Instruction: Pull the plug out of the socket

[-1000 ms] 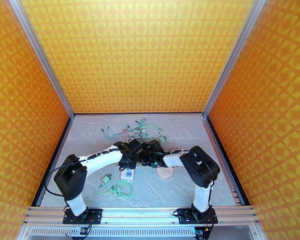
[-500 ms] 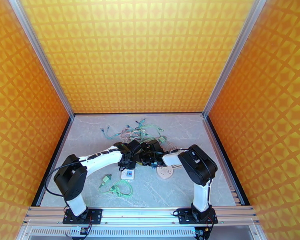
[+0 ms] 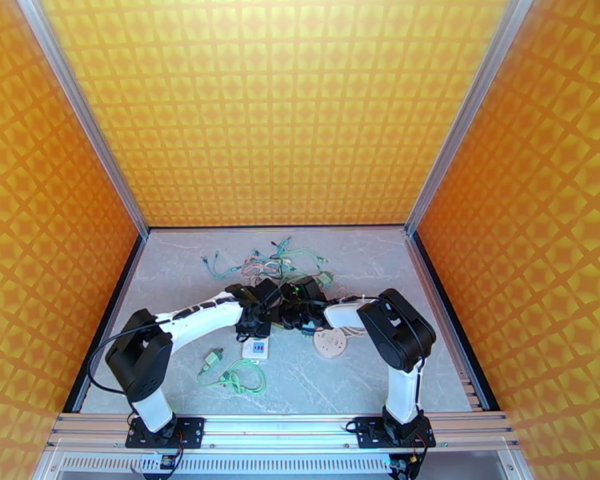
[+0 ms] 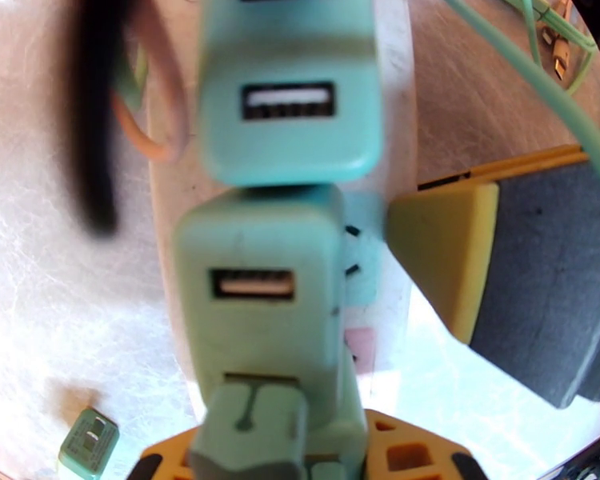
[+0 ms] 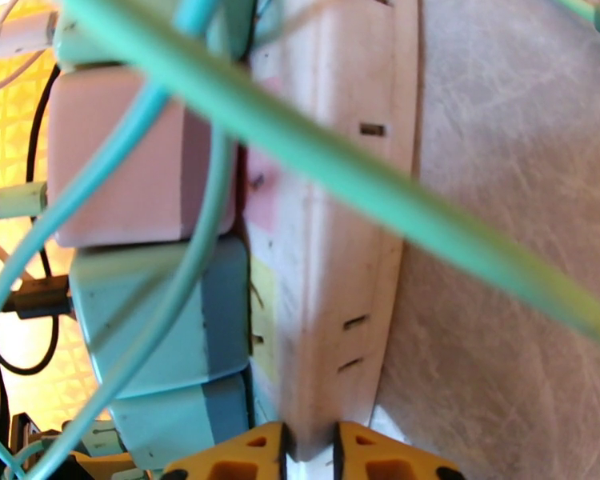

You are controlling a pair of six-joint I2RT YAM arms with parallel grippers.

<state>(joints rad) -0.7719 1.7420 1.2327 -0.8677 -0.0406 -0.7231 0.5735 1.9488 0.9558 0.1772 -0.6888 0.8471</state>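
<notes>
My right gripper is almost closed, with both yellow tips pinching the near edge of the white socket strip. My left gripper is at the same strip. Its two yellow fingers sit either side of the connector in the teal plug's near end. I can't tell if I'm gripping.

The teal plug is a blocky adapter seated in the strip, with one USB port facing my left wrist camera and a darker connector stuck in its near end. A second teal adapter touches it just behind.

My right wrist view shows at least three blocks in a row on the strip: two teal and one pink adapter. Green cables cross in front of them.

On the table, nearest my bases, are:
- one coiled green cable
- one loose green adapter
- one small white socket block
- one round pale disc

Furthest back is one cable tangle.
</notes>
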